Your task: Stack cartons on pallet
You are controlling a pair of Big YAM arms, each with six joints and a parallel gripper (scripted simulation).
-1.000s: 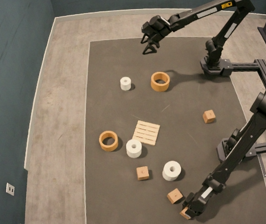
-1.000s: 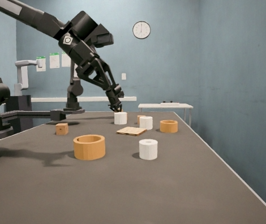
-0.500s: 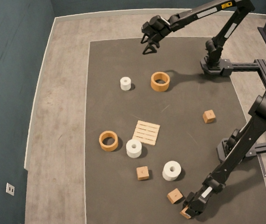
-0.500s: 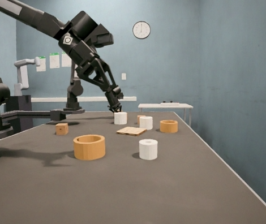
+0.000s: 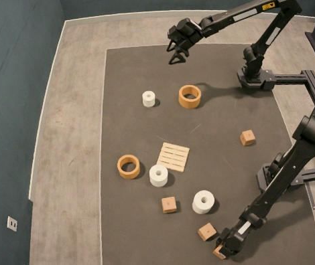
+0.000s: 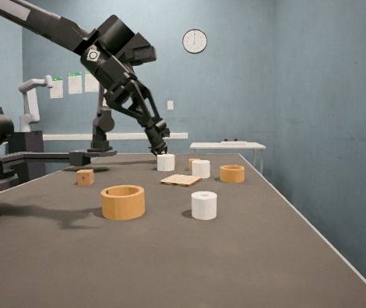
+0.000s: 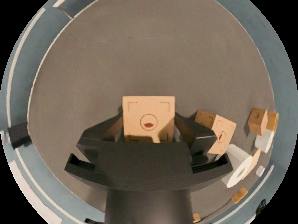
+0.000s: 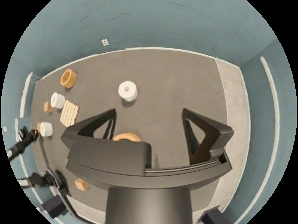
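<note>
We found the held carton (image 5: 218, 253) (image 7: 149, 111) upright at the desk's (image 5: 138, 231) (image 6: 211, 257) (image 7: 100, 60) (image 8: 170, 75) far end, gripped by the left hand (image 5: 219, 248) (image 6: 159, 152) (image 7: 148, 112) (image 8: 38, 132). A neighbouring carton (image 5: 206, 231) (image 7: 223, 134) lay just beside. The slatted pallet (image 5: 178, 147) (image 6: 181, 180) (image 7: 252, 164) (image 8: 69, 112) bore no column. The right hand (image 5: 170, 57) (image 6: 153, 124) (image 8: 149, 111) hung open. We judged number-reading in hand; next called for tipping or righting the carton, clear of its neighbour. We read no number.
</note>
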